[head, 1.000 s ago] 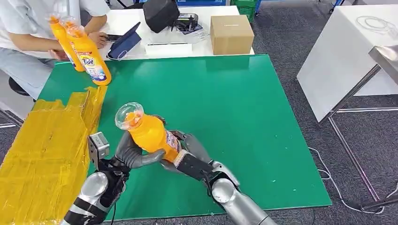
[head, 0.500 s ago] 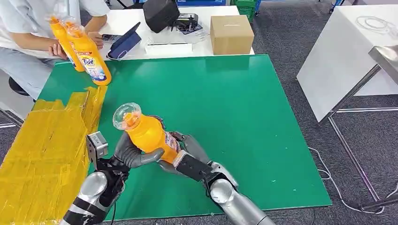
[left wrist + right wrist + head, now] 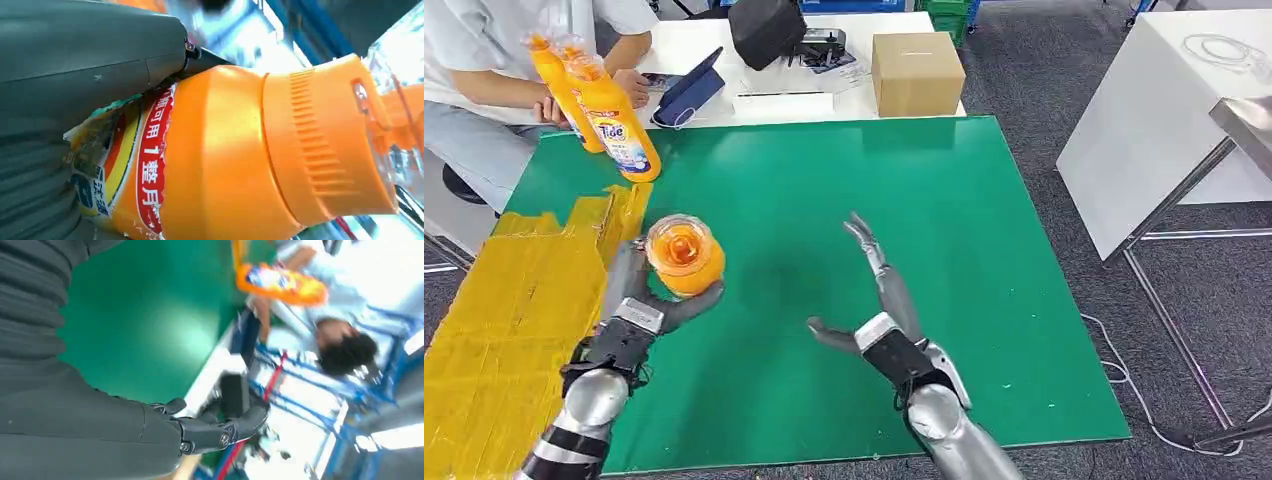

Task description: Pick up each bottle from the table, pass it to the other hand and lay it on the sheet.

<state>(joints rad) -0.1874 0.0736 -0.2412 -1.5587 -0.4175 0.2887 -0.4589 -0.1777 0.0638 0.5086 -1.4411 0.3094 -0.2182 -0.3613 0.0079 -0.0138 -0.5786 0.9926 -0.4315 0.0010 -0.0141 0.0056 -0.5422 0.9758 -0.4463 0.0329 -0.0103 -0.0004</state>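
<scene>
My left hand (image 3: 639,300) grips an orange detergent bottle (image 3: 686,256) with a clear cap, upright over the left part of the green table (image 3: 944,230), its top turned toward the camera. The left wrist view has the same bottle (image 3: 235,165) close up, orange cap and red label, with my thumb (image 3: 90,50) pressed on it. My right hand (image 3: 879,290) is open above the middle of the table, fingers spread and empty; its fingers (image 3: 215,432) also appear in the right wrist view. The yellow sheet (image 3: 514,300) lies to the left. Two more orange bottles (image 3: 609,115) stand at the far left corner.
A person (image 3: 484,60) sits behind the far left corner with a hand by the standing bottles. Behind the green table, a white table carries a cardboard box (image 3: 916,72), a black bag (image 3: 767,28) and a tablet (image 3: 689,90). Another white table (image 3: 1154,120) stands at right.
My right hand has let go of the bottle and drawn away to the right, fingers spread. My left hand has carried the bottle left toward the yellow sheet and turned it upright.
</scene>
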